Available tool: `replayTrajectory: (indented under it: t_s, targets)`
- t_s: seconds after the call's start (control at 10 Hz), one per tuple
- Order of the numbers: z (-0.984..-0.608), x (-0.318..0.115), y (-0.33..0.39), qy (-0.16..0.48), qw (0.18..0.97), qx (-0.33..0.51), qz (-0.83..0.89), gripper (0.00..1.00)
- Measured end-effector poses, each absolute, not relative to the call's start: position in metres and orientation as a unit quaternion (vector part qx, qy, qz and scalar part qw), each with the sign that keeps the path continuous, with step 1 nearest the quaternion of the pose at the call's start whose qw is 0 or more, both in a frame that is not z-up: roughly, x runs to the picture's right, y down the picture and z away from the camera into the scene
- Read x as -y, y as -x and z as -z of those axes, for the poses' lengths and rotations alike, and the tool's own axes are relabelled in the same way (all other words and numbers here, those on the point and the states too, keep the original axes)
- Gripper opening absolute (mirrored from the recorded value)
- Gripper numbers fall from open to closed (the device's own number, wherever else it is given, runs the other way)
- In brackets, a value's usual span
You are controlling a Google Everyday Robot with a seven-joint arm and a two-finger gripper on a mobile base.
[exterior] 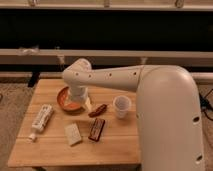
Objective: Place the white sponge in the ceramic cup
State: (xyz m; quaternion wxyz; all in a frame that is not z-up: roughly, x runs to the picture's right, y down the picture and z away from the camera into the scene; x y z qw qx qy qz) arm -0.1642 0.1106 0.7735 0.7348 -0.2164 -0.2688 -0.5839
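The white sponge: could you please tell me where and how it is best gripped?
I would grip the white sponge across its two long edges, coming straight down from above: it lies flat on the table, clear of the dark bar. The gripper, open, hangs by the orange bowl.
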Motion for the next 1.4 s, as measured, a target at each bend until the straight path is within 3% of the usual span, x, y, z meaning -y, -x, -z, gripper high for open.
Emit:
replayTrajectory:
  t_s: [0.3, 0.7, 1.4]
  targets:
    - [-0.748, -0.165, 0.223, 0.184, 0.669, 0.28, 0.664, 0.8]
    - [-0.77, -0.222, 0.262, 0.172, 0.607, 0.31, 0.711, 0.8]
    - [-0.795, -0.19, 0.223, 0.169, 0.65, 0.325, 0.666, 0.8]
